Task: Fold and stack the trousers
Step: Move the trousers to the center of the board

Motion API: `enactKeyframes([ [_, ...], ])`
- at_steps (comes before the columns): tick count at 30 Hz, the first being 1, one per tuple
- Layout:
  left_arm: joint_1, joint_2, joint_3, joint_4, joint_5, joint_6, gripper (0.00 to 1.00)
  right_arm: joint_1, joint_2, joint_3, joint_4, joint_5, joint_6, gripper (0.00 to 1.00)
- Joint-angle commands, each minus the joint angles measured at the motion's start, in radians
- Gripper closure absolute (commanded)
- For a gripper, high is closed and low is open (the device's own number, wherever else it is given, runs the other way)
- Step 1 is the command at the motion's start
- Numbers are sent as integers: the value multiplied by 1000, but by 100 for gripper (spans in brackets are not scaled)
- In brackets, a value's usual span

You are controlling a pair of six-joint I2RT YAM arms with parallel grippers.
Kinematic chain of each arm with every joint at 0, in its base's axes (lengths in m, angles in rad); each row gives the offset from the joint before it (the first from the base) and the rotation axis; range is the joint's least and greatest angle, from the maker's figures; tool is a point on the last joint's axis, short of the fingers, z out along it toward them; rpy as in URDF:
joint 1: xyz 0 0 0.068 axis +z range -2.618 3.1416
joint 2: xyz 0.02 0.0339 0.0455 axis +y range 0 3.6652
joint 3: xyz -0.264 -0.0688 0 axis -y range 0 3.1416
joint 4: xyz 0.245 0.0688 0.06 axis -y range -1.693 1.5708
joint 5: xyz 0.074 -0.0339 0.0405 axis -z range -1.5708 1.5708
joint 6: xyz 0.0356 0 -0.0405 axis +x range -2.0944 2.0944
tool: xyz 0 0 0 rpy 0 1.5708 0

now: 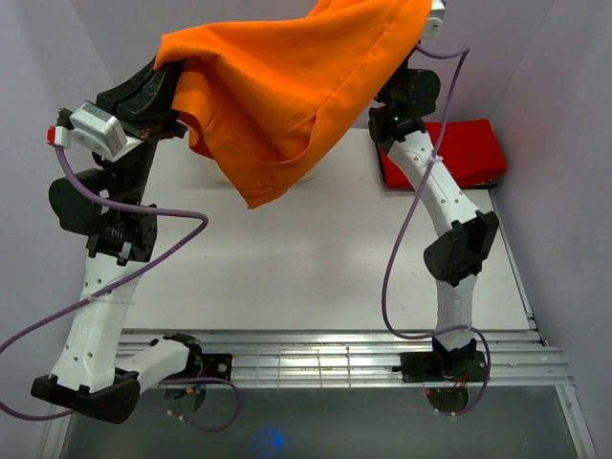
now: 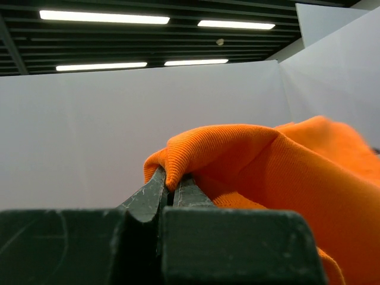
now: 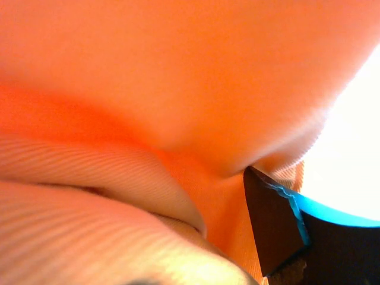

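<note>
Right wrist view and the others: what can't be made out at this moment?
- Right hand: right wrist view, blurred trousers fill it; one finger shows, grip unclear.
- Top view: trousers cover that hand; the upper edge cuts them off.
- Red cloth: top view, right arm hides part.

A robotics lab cell: white partition walls (image 1: 29, 57) flank a white table (image 1: 287, 268), aluminium rails (image 1: 325, 359) cross the frame's bottom, and strip lights (image 2: 104, 16) line a dark slatted ceiling (image 2: 24, 47) at upper left.

White walls (image 2: 119, 119), dark ceiling (image 2: 24, 41), 4 strip lights (image 2: 104, 17), white table (image 1: 287, 277)
</note>
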Motion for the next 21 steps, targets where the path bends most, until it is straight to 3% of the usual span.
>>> enactKeyframes([
  [1, -2, -32, -33, 27, -155, 92, 100, 19, -170, -81, 165, -65, 5, 11],
  [8, -2, -10, -93, 24, -260, 129, 100, -26, -417, -355, 202, -148, -150, 12],
  [11, -1, 0, -122, 16, -246, 136, 100, -44, -510, -438, 159, -167, -232, 19],
  [14, -1, -23, -213, -36, -241, 158, 100, -64, -718, -692, 131, -187, -317, 29],
  [15, -1, -51, -244, -57, -231, 165, 100, -70, -766, -861, 123, -205, -335, 33],
  [17, -2, -95, -363, -106, -159, 184, 100, -92, -869, -1038, 85, -211, -360, 42],
  [18, -1, -148, -407, -169, -119, 190, 100, -99, -974, -1205, 52, -236, -398, 50],
  [21, 1, -230, -557, -332, -39, 205, 100, -123, -1181, -1447, -87, -292, -473, 61],
])
